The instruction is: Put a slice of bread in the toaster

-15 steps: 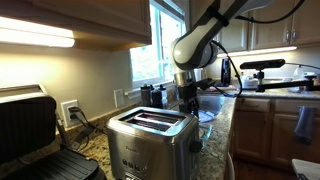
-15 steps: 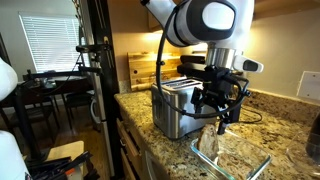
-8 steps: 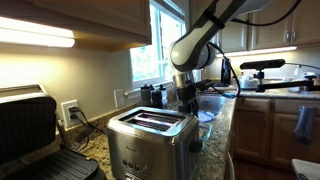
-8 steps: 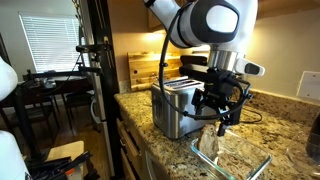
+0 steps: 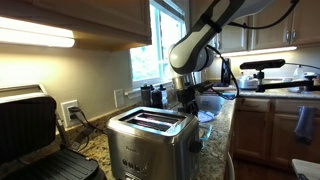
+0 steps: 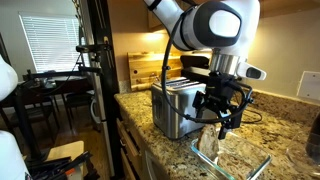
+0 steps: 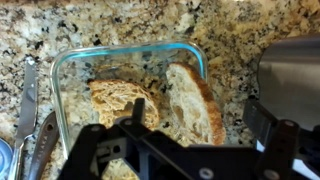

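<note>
Granite surface (image 7: 60, 25) carries a glass dish (image 7: 130, 47) holding two slices of bread (image 7: 195, 100), toaster (image 7: 292, 65) at its 3 o'clock. Claw (image 7: 180, 150) hangs above, jaws apart; descending off-centre could strike the rim or skid the dish.

A speckled granite counter (image 7: 100, 20) carries a clear glass dish (image 7: 125, 48) with rounded corners. Just beside the dish's side wall in the wrist view lies a metal utensil (image 7: 25, 95), flat on the stone. In an exterior view the dish (image 6: 255, 165) sits near the counter's front edge, and a wooden cutting board (image 6: 145, 70) leans upright against the back wall. A black hinged grill press (image 5: 25, 130) stands open on the counter (image 5: 95, 150), with a white wall outlet (image 5: 70, 111) behind it. Above, an under-cabinet light (image 5: 35, 37) glows beside a bright window (image 5: 150, 50). A blue towel (image 5: 303, 122) hangs on the lower wooden cabinets (image 5: 255, 125).
</note>
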